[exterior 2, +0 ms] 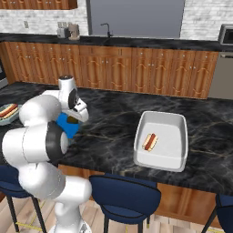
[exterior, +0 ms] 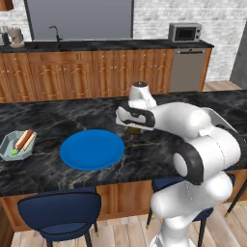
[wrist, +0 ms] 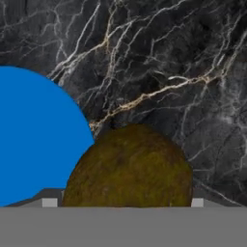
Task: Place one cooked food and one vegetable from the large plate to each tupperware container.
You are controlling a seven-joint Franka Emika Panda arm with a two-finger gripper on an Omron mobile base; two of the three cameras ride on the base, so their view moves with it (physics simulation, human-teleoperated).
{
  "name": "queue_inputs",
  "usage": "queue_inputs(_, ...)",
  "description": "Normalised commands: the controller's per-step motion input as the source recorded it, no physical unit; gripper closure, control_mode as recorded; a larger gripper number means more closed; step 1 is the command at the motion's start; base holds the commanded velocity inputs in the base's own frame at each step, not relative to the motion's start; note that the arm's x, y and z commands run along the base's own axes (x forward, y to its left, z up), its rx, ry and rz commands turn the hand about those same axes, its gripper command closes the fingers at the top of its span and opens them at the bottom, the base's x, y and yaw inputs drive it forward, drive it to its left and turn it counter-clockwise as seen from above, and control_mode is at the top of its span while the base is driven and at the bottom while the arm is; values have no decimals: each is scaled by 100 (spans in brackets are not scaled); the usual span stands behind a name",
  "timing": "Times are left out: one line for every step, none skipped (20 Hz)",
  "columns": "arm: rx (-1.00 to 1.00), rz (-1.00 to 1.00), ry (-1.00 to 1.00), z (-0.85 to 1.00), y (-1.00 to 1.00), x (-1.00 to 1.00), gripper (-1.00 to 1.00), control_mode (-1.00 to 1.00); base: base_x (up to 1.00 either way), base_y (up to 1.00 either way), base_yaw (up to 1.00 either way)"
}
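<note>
Tupperware container [exterior: 6, 150] in the left base view lies well to the left of the end effector [exterior: 133, 126], beyond the large plate [exterior: 91, 149]. It already carries a hot dog [exterior: 24, 139] and a small green piece [exterior: 14, 151]. The plate lies bare just left of the end effector, which hangs over the dark marble surface [exterior: 53, 116] off the plate's rim. We judge that going back to this filled tub would be the first mistake: it would double up one portion and leave the other short.

From the right base view, a white rectangular tub [exterior 2: 175, 120] lies well to the right of the end effector, holding a single hot dog [exterior 2: 149, 142] and no vegetable. Open marble lies between them. A long sideways swing is what worries us here, since a quick stop could jolt the load loose over the surface.

Looking along the hand, the jaws stand wide around a brown, rough-skinned round food item [wrist: 128, 166], perhaps a potato, though we cannot tell for sure. It fills the gap between the two tips, and we take it as held. The plate's blue edge shows below and to one side. A round body pinched at two small points can pivot or slip out. If released too high, we think it could roll against the hot dog or bounce over the tub's low wall.
</note>
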Motion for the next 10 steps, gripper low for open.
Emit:
queue_inputs(-2, 8, -13, 79, -84, -81, 100, -100, 0, 0, 0)
queue_inputs(-6, 8, -11, 75, -71, -61, 100, -100, 0, 0, 0)
queue_inputs(-10, 7, -8, 72, -59, -43, 100, -100, 0, 0, 0)
queue_inputs(-11, 9, -1, 48, -69, -34, 100, -100, 0, 0, 0)
queue_inputs(-10, 10, 0, 9, -65, -17, 100, -100, 0, 0, 0)
queue_inputs(-16, 16, 6, 0, -79, 0, 100, -100, 0, 0, 0)
queue_inputs(-16, 18, 9, 0, -82, 0, 100, -100, 0, 0, 0)
queue_inputs(-13, 20, 6, 0, -93, 0, 100, -100, 0, 0, 0)
queue_inputs(-13, 22, 0, 0, -100, 0, 100, -100, 0, 0, 0)
queue_inputs(-16, 22, 2, 0, -91, 0, 100, -100, 0, 0, 0)
